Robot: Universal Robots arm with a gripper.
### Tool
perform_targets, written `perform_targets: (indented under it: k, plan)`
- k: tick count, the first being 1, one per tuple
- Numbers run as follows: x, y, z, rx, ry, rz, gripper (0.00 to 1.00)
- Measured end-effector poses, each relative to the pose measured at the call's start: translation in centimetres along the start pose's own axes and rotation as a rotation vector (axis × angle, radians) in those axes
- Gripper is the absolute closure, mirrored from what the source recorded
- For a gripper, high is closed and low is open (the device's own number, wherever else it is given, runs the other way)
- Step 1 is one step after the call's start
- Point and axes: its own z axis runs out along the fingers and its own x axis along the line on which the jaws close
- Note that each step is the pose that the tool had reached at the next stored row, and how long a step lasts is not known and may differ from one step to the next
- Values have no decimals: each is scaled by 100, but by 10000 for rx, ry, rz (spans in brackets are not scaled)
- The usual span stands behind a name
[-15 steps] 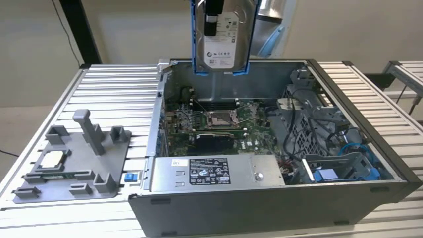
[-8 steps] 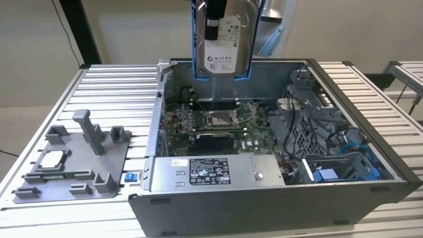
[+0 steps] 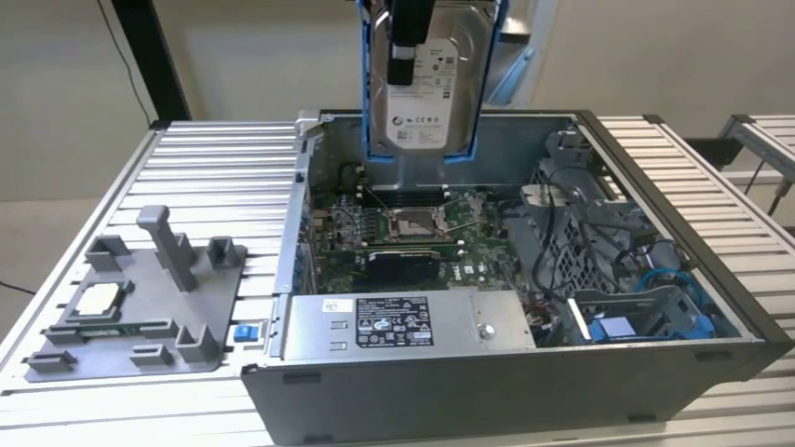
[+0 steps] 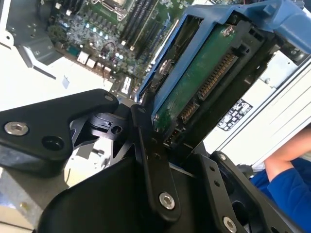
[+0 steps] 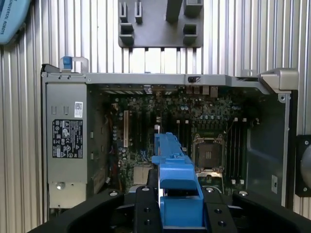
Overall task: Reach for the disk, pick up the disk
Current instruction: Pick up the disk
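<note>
Disk's already up in the tool

Tool (image 4: 167, 145) clamped on the disk (image 3: 429, 93), hanging long axis vertical, straight above the case (image 3: 497, 382).

A plain beige wall (image 3: 249, 56) closes off the back of the scene, with a dark upright post (image 3: 152, 60) standing against it toward the exterior view's left. Below, a ribbed metal table (image 3: 211, 177) of pale slats spreads across the room, lit evenly, and a second slatted surface (image 3: 764, 140) sits at the exterior view's right edge.
</note>
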Motion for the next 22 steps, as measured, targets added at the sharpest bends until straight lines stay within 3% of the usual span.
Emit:
perform_targets:
  k: [22]
  plan:
    - [616,-55,-5,-145,1,61,100]
